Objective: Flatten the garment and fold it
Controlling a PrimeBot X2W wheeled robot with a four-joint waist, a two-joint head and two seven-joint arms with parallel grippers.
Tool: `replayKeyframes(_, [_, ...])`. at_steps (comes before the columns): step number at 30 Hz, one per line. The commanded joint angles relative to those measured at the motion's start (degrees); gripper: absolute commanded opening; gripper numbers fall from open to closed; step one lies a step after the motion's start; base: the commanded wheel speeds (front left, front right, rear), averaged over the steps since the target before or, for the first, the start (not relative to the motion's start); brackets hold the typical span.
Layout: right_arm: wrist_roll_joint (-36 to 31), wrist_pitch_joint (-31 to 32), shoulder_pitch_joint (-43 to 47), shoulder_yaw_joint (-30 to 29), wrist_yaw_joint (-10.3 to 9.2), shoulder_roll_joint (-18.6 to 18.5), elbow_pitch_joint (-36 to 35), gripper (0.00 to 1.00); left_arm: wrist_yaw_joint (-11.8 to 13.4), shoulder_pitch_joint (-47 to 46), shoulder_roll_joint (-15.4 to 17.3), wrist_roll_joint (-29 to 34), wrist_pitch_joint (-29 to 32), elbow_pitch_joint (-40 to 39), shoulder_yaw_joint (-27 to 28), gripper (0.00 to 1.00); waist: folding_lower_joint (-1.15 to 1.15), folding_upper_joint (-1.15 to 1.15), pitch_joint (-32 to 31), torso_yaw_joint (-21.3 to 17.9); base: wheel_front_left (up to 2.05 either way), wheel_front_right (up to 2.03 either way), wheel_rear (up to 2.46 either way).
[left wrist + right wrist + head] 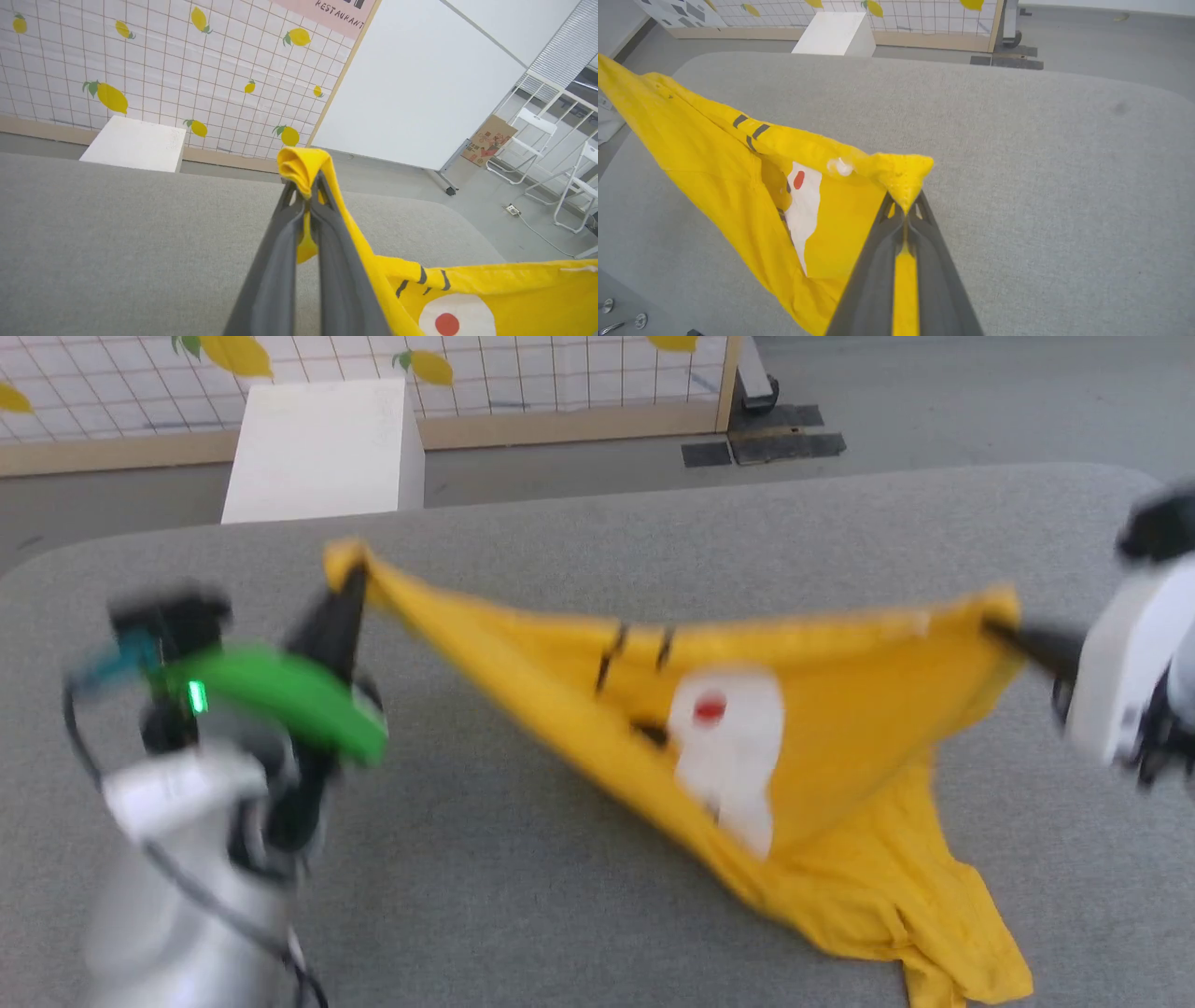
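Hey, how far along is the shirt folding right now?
Done: the left gripper and right gripper each have jaws shut on a corner of the garment. In hand: it hangs stretched between them above the grey table, lower end bunched on the surface. Left: laying it flat, then every fold.
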Motion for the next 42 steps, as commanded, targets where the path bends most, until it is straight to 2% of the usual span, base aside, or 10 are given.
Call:
replayKeyframes(1, [-0.9,0.9,-4.5,0.5,-0.08,-0.2,0.8,0.00,-0.6,-5.3,1.8,1.2,1.9,1.4,-0.8,0.00,0.00,-0.01,2.2,0.7,0.00,0.00,0.00])
replayKeyframes(3, [-2.1,1.7,-11.1,1.1,-0.08,-0.3,3.0,0.00,-0.4,-12.4,3.1,2.5,4.7,4.4,-1.4,0.00,0.00,-0.01,4.0,0.4,0.00,0.00,0.00])
replayKeyframes(8, [-6.2,1.6,-28.1,2.2,-0.08,2.6,10.4,0.00,1.0,-30.5,6.6,7.5,9.3,11.1,-2.3,0.00,0.00,-0.01,10.2,-1.5,0.00,0.00,0.00])
replayKeyframes(12, [-10.3,-2.3,-42.3,1.0,-0.08,6.0,17.8,0.00,2.1,-45.6,7.8,11.3,10.4,14.7,-3.0,0.00,0.00,-0.01,15.5,-2.9,0.00,0.00,0.00])
replayKeyframes(16, [-13.2,-8.4,-53.1,1.2,-0.08,8.1,23.0,0.00,3.1,-58.5,7.9,14.3,8.2,17.3,-2.9,0.00,0.00,-0.01,19.6,-3.8,0.00,0.00,0.00])
replayKeyframes(22, [-17.0,-18.4,-63.0,-1.3,-0.08,9.6,29.3,0.00,4.3,-71.7,7.5,18.0,0.9,20.3,-2.7,0.00,0.00,-0.01,23.5,-4.1,0.00,0.00,0.00])
replayKeyframes(26, [-18.4,-23.8,-66.5,-2.3,-0.08,9.6,32.5,0.00,5.0,-75.5,7.7,18.9,-4.8,22.7,-1.6,0.00,0.00,-0.01,25.2,-4.0,0.00,0.00,0.00])
replayKeyframes(32, [-17.4,-27.1,-66.2,-2.1,-0.08,8.1,36.5,0.00,3.5,-73.7,9.3,18.4,-7.2,27.3,-1.3,0.00,0.00,-0.01,26.6,-3.0,0.00,0.00,0.00])
replayKeyframes(37, [-13.3,-28.5,-60.4,1.1,-0.08,6.3,36.9,0.00,0.6,-67.9,8.7,16.6,-7.5,30.8,-2.3,0.00,0.00,-0.01,25.2,-1.2,0.00,0.00,0.00])
replayKeyframes(42, [-7.3,-30.9,-48.7,5.3,-0.08,3.7,35.0,0.00,-2.2,-58.7,7.2,13.8,-8.9,34.4,-2.9,0.00,0.00,-0.01,19.7,0.8,0.00,0.00,0.00])
